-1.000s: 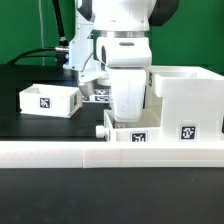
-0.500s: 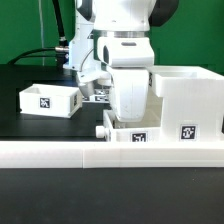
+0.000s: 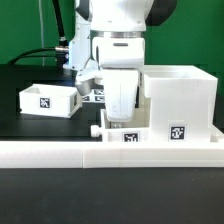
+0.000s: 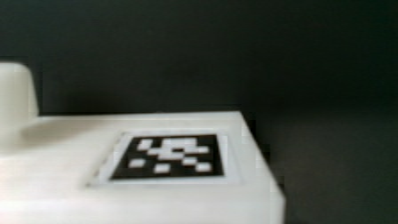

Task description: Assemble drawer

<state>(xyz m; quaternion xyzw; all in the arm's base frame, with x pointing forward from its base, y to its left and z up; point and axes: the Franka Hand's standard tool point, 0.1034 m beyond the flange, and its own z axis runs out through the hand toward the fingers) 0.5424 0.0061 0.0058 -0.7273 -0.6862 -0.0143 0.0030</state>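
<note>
My gripper (image 3: 122, 122) hangs straight down over a small knobbed tray (image 3: 113, 134). Its fingertips are hidden behind the tray's wall, and the tray moves with it. The tray's knob (image 3: 97, 130) points to the exterior view's left. The tray touches the tall open box casing (image 3: 185, 95) on its right. A second tray (image 3: 48, 100) sits apart at the left. In the wrist view a white tagged surface (image 4: 173, 157) fills the lower left of the picture close up, and no fingers show there.
The long low white rail (image 3: 60, 152) runs across the front, just before the tray and casing. Part of the marker board (image 3: 97, 96) shows between the left tray and the arm. Black cables lie at the back left.
The gripper, the knobbed tray and the box casing have all shifted together toward the exterior view's left. The left tray has not moved.
</note>
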